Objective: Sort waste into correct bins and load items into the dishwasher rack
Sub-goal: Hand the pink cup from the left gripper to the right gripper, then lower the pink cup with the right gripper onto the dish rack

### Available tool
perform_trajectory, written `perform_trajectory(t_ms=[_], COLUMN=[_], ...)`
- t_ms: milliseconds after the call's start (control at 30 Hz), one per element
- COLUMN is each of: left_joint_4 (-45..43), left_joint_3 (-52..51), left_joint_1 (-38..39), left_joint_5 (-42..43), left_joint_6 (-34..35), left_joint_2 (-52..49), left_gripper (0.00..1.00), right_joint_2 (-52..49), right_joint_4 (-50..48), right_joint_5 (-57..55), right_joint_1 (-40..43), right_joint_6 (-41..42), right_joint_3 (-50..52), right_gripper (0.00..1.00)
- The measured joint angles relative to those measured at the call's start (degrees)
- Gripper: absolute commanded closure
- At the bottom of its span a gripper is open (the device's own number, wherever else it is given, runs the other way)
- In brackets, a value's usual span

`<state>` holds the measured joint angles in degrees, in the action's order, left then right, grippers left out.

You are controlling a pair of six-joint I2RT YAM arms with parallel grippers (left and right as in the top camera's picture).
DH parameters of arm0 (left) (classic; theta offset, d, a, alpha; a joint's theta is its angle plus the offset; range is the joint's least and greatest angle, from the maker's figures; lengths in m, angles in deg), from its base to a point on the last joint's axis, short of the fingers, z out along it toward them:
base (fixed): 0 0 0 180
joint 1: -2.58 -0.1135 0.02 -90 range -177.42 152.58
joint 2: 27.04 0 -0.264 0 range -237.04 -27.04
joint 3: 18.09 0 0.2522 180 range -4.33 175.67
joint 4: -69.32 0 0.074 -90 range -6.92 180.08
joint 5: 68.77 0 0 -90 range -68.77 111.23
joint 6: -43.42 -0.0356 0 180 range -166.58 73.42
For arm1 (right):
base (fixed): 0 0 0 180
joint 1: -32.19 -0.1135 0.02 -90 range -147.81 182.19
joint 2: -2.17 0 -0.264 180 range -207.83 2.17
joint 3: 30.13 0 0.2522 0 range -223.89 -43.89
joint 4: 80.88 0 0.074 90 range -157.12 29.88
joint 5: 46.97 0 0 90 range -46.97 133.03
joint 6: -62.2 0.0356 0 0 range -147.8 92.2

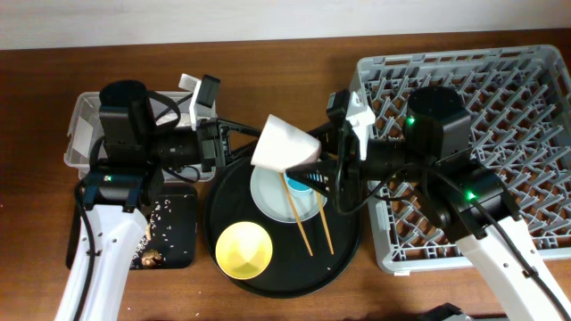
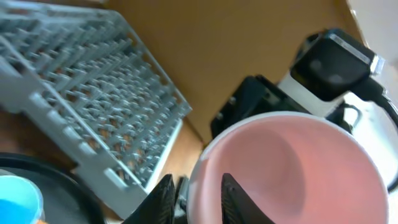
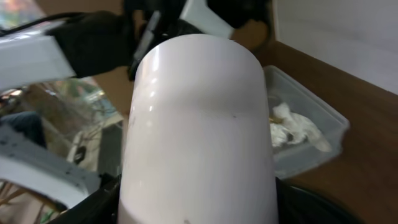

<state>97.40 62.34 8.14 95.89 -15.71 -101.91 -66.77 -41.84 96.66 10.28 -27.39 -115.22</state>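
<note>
pink cup [image 2: 286,168] in l gripper [image 2: 198,196]

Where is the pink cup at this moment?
In the overhead view, the pink cup is lifted at the centre, between the left gripper and the right gripper, above the plate on the round black tray.

Wooden table [image 1: 36,125], grey rack [image 1: 535,107], round black tray [image 1: 294,267], shallow black tray [image 1: 178,234], clear tub [image 1: 85,111]
</note>
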Motion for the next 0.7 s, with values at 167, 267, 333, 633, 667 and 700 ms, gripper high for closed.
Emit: perform_trajectory(t_ms=[167,267,333,633,667,700], left_joint_4=[6.58,13.68,17.03,22.29,22.40,22.69], left_joint_3=[0.11,0.20,0.20,0.20,0.20,0.20], left_joint_1=[0.00,-0.02,-0.31,-0.66,-0.66,-0.66], left_joint_5=[-9.51,-18.93,-24.46,-37.83,-38.71,-39.50], left_joint_6=[-2.40,-3.52,-4.22,-7.37,-7.45,-7.50], left_joint_2=[0.00,0.00,0.00,0.00,0.00,0.00], left_gripper=[0.71,0.70,0.70,0.62,0.59,0.55], right_joint_2=[0.00,0.02,0.00,0.00,0.00,0.00], right_joint_4=[1.46,7.28,12.90,32.11,34.38,36.04], right_joint_5=[-5.25,-10.64,-15.89,-32.20,-33.09,-33.79], right_joint_1=[0.00,-0.02,-0.09,8.41,10.56,12.50], right_joint_6=[2.12,3.26,3.85,7.61,7.98,8.20], right_joint_3=[-0.02,-0.04,-0.04,-0.07,-0.07,-0.07], right_gripper=[0.42,0.43,0.43,0.45,0.45,0.45])
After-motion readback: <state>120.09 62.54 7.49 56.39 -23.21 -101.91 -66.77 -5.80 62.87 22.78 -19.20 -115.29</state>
